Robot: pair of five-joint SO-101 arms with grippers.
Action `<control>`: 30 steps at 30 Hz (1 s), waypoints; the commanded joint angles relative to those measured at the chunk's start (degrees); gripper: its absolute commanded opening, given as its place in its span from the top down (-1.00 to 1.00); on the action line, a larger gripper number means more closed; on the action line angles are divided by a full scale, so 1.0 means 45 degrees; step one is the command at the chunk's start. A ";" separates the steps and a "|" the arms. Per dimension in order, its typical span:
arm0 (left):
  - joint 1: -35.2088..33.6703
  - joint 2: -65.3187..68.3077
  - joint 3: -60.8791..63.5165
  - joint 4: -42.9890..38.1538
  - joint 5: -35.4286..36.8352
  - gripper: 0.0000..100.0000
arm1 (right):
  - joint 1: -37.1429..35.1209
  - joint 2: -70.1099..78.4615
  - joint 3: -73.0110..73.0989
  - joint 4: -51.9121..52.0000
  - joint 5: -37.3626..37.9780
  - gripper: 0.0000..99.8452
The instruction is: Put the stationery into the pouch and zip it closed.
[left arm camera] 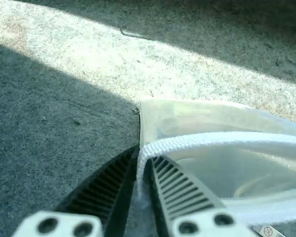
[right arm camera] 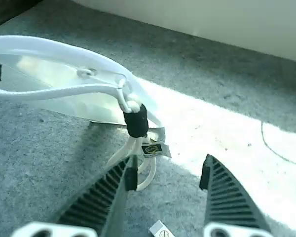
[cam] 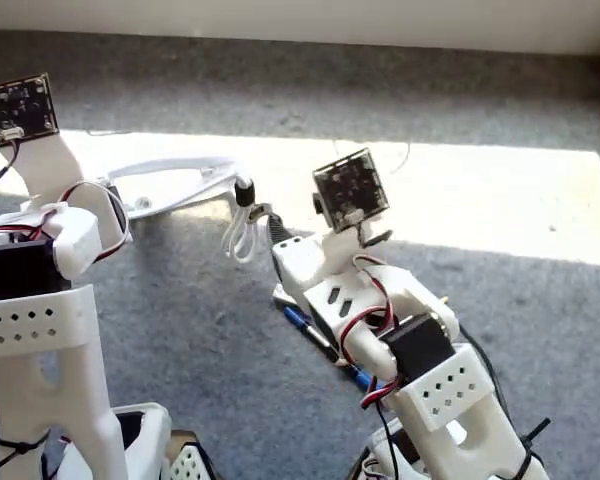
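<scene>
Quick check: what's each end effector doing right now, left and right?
Left end effector: closed on the zipper edge of the clear pouch.
Right end effector: open, holding nothing, near the zipper pull cord.

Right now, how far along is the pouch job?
Done: the left gripper is clamped on the zipper edge of the pouch, whose mouth looks open. In hand: the right gripper hangs open beside the zipper pull, gripping nothing. Left: a blue pen lies on the carpet, outside the pouch, so loading and zipping are not yet done.
</scene>
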 commanded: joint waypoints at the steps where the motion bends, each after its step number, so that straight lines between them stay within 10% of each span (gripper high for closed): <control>1: -0.0088 0.0264 0.0264 -0.0156 -0.0098 0.99 | 0.0752 -0.0400 -0.1260 0.1397 -0.2110 0.60; 11: -0.0088 0.0244 0.0361 -0.0156 -0.0117 0.99 | 0.2725 -0.0361 -0.0947 0.3839 -0.7267 0.60; 30: -0.0088 0.0303 0.0381 -0.0137 -0.0117 0.99 | 0.5968 0.1026 0.1143 0.2764 -0.7267 0.60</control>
